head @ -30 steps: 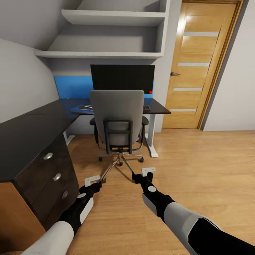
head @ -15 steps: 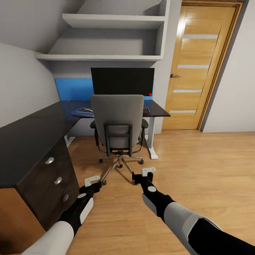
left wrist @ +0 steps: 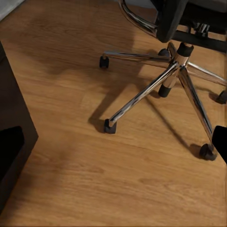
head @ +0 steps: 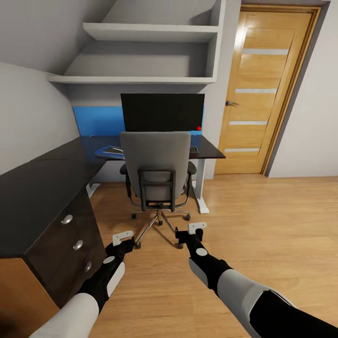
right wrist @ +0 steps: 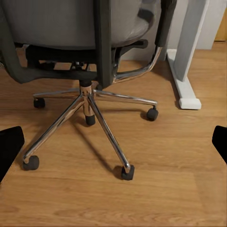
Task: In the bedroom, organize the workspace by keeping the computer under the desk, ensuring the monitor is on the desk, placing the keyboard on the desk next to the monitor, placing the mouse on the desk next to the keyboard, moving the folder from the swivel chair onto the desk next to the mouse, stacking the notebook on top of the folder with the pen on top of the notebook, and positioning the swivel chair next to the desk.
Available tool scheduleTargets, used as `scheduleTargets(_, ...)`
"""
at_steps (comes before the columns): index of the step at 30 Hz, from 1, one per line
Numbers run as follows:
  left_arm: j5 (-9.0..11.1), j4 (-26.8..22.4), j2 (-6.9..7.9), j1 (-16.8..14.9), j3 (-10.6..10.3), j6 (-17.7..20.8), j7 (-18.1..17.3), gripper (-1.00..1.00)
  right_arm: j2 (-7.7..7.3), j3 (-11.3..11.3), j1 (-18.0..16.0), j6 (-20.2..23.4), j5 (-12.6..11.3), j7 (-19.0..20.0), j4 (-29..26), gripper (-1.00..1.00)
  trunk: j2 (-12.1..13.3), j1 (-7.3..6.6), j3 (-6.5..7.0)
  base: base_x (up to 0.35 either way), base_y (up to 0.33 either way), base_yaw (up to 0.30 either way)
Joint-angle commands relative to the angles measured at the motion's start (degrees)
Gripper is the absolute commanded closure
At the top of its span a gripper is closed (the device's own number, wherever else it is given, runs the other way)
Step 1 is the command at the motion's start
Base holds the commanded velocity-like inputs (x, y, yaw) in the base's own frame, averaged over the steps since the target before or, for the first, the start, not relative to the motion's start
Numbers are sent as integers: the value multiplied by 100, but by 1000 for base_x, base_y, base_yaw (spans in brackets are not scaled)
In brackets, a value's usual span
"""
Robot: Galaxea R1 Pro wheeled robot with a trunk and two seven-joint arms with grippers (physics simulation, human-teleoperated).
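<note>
A grey upholstered swivel chair (head: 157, 164) is seen from behind at the far middle of the room, its back framed by a black plastic bracket and its black armrests set at either side. Its chrome five-star base (right wrist: 90, 118) is carried on small black casters over a floor (head: 263, 225) of warm, glossy wood planks. The chair is pushed up to the far wing of the counter (head: 42, 188), an L-shaped glossy black top that runs from the near left to the far wall. A wide, flat black monitor (head: 162, 111) is stood upright on that far wing, behind the chair. To the left of the chair back a flat blue shape, probably the folder (head: 109, 150), is laid on the top; to the right an end of the dark keyboard (head: 194, 149) is glimpsed. A white leg (head: 201, 180) holds up the far end, and a black drawer unit with round silver knobs (head: 78, 244) fills the near left. Grey shelves (head: 141, 54) are fixed above, and a wooden door (head: 263, 89) is set at the far right.

The left pincer (head: 123, 237) and right pincer (head: 193, 228) are held low over the floor just short of the chair base, both spread wide with nothing between the fingers.
</note>
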Motion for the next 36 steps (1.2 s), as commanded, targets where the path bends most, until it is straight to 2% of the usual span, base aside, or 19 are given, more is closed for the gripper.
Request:
scheduleTargets(1, 58, 13, 1, -3, -18, -84, 22, -100, 0, 49, -4, -53, -44, -31, 8, -100, 39, -24, 13, 0, 0, 0)
scheduleTargets(12, 49, 301, 9, -1, -17, -319, 14, -100, 0, 51, 2, -169, -34, -53, 37, -100, 481, -265, 210, 0, 0, 0)
scheduleTargets(18, 42, 448, 2, 169, -20, -375, 5, -100, 0, 47, 31, -204, -41, -228, 59, -100, 721, -397, 318, 0, 0, 0)
scheduleTargets(24, 41, 745, -1, 211, -22, -679, 1, -100, 0, 47, 120, -315, -37, -326, 62, -100, 962, -529, 426, 0, 0, 0)
scheduleTargets(27, 39, 1169, -4, 219, -28, -1028, 0, -100, 0, 48, 184, -369, -37, -352, 101, -100, 1082, -595, 480, 0, 0, 0)
scheduleTargets(28, 35, 1397, -9, 222, -43, -1234, 0, -100, 0, 48, 230, -408, -36, -358, 126, -100, 1122, -617, 498, 0, 0, 0)
scheduleTargets(29, 16, 1799, -23, 224, -68, -1672, 0, -100, 0, 49, 340, -591, -35, -378, 153, -100, 1162, -639, 516, 0, 0, 0)
scheduleTargets(31, 2, 2121, -30, 225, -77, -1937, 0, -100, 0, 50, 428, -768, -35, -434, 163, -100, 1243, -682, 552, 0, 0, 0)
scheduleTargets(35, -12, 2586, -34, 227, -82, -2161, 5, -100, 0, 49, 543, -929, -32, -555, 168, -100, 1403, -770, 623, 0, 0, 0)
scheduleTargets(36, -18, 2927, -21, 760, -85, -2369, 8, -100, 0, 49, 1001, -1061, -26, -688, 177, -100, 1443, -792, 641, 0, 0, 0)
